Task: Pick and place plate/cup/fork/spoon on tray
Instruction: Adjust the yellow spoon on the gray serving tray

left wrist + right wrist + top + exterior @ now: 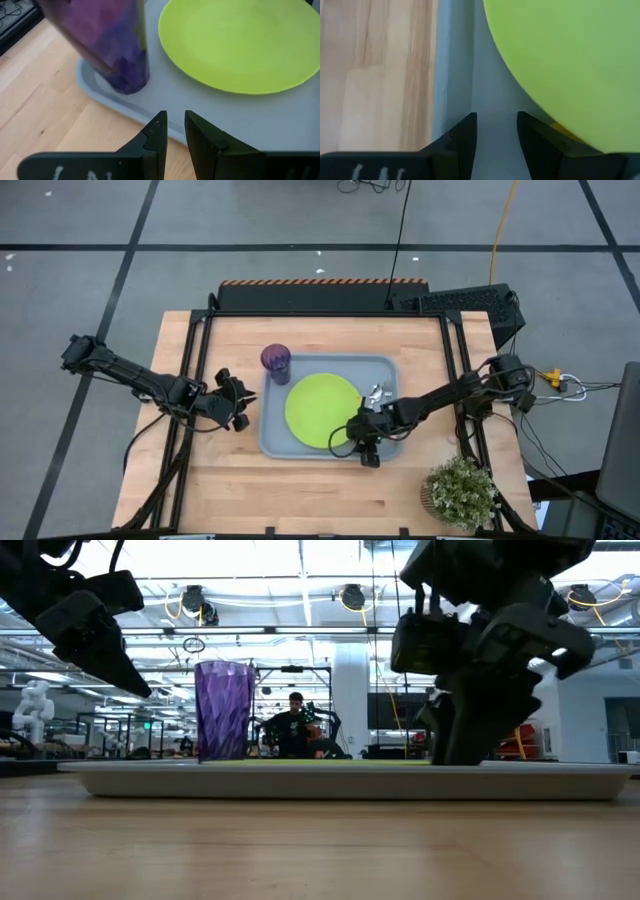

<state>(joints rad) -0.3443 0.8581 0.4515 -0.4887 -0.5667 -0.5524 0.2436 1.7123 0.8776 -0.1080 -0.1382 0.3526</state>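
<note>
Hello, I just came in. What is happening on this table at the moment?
Two robot arms are loading tableware onto a grey-blue tray. The lime-green plate and the purple cup already stand on it. The right end effector is low over the tray's near edge beside the plate, fingers apart; something orange shows at the plate's rim there. The left end effector hangs just outside the tray, holding nothing.

Tray [390, 370]: grey-blue, rimmed, mid-bench. Plate [320, 408]: lime-green, flat, tray centre. Cup [276, 361]: purple, upright, tray's far-left corner. Fork or spoon [375, 394]: silver end beside plate; unclear which.
</note>
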